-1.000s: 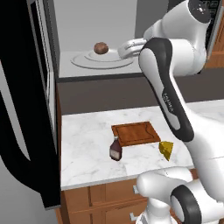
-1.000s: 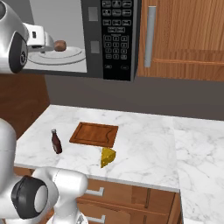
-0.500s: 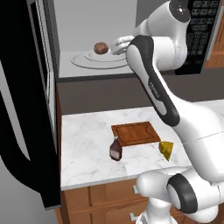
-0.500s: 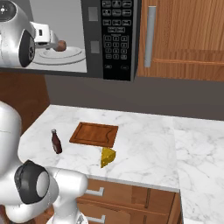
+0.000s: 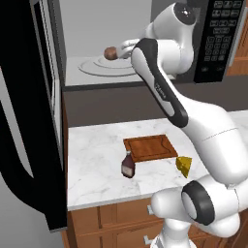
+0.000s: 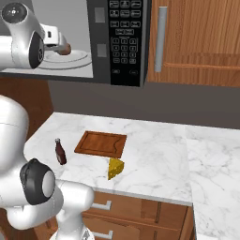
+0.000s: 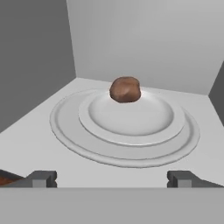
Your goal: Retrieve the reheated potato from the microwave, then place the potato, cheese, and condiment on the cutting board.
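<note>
I see my tool [image 7: 112, 178] inside the microwave [image 5: 213, 43], jaws spread wide and holding nothing, closer to the potato [image 7: 125, 89] than a second ago, when the hand hung at the oven's mouth. The potato sits where it was on a small plate [image 7: 131, 120] atop the round turntable [image 7: 70, 131], just ahead of my fingertips [image 7: 43, 178]. Down on the marble bench [image 5: 97, 145], the cutting board [image 5: 150, 147], the condiment [image 5: 128, 165] and the cheese [image 5: 184, 164] lie unmoved, the bottle and wedge just beside the board.
</note>
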